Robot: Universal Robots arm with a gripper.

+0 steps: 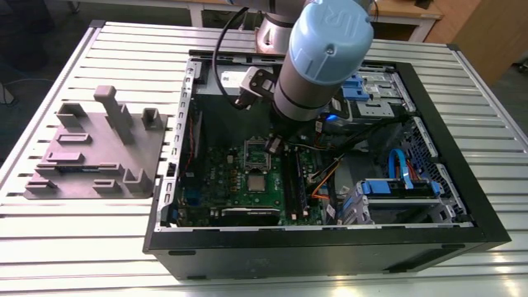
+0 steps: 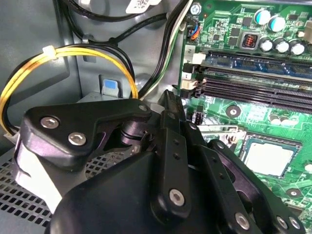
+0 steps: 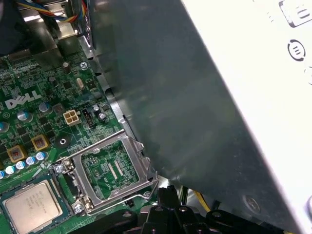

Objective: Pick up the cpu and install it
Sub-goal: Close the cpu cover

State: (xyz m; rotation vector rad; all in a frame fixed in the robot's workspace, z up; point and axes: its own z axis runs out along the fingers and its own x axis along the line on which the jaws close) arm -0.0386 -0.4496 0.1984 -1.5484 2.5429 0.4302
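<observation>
The slatted table (image 1: 66, 235) carries an open PC case (image 1: 330, 247), and the arm (image 1: 326, 55) reaches down into it. Beside the case, on the exterior view's left, sits a grey tray (image 1: 91, 154) with upright posts. Inside, the green board (image 1: 231, 179) lies flat. In the first wrist view the socket frame (image 3: 97, 145) stands swung open, and just beside it the cpu (image 3: 31, 204) lies flat in its socket, silver top up.

The gripper (image 3: 168, 192) hovers near the open frame's edge, its fingers together with nothing between them.

By the look of it the chip is placed and the work is at the frame. With the frame open the install is not done. Any move here calls for care, with the case wall and cables close.
</observation>
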